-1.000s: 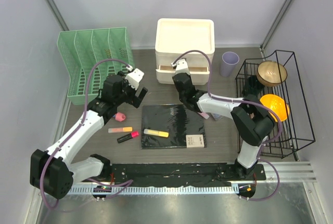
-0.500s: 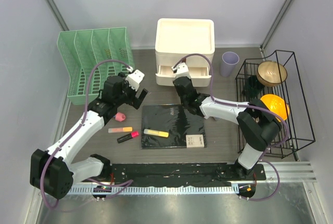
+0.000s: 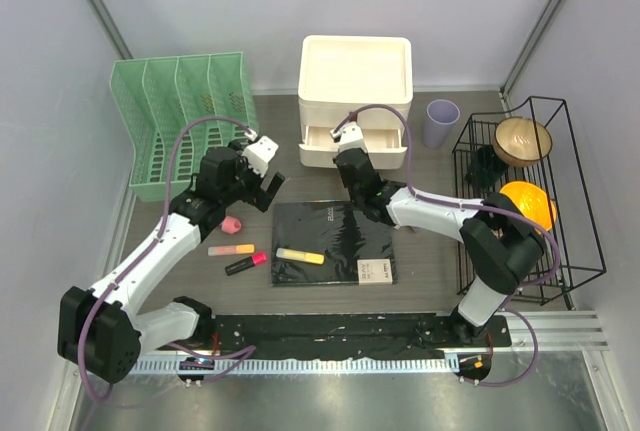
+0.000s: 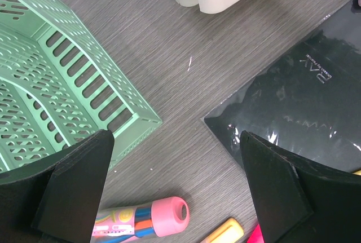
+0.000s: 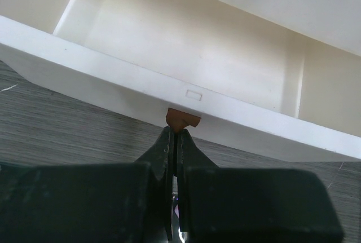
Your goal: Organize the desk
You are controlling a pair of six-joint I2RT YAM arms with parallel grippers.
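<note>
The desk [image 3: 425, 251] is dark wood-grain. At its back stands a cream drawer unit [image 3: 355, 76] with its lower drawer [image 3: 356, 141] pulled out; the inside [image 5: 169, 34] looks empty. My right gripper [image 5: 175, 133] is shut on the drawer's small brown tab [image 5: 183, 119], and in the top view the right gripper [image 3: 347, 143] sits at the drawer front. My left gripper [image 4: 176, 158] hangs open above the desk, over a pink-capped tube [image 4: 152, 220]. In the top view the left gripper [image 3: 262, 183] is between the green rack and a black notebook [image 3: 335, 243].
A green file rack [image 3: 180, 121] stands back left. A yellow highlighter [image 3: 300, 256] lies on the notebook; an orange one [image 3: 231, 249] and a pink one [image 3: 245, 263] lie left of it. A purple cup [image 3: 441, 123] and a wire rack [image 3: 545, 251] with two bowls are at right.
My right gripper has drawn back toward the near side with the brown tab, and the lower drawer has slid further out. The left arm has hardly moved.
</note>
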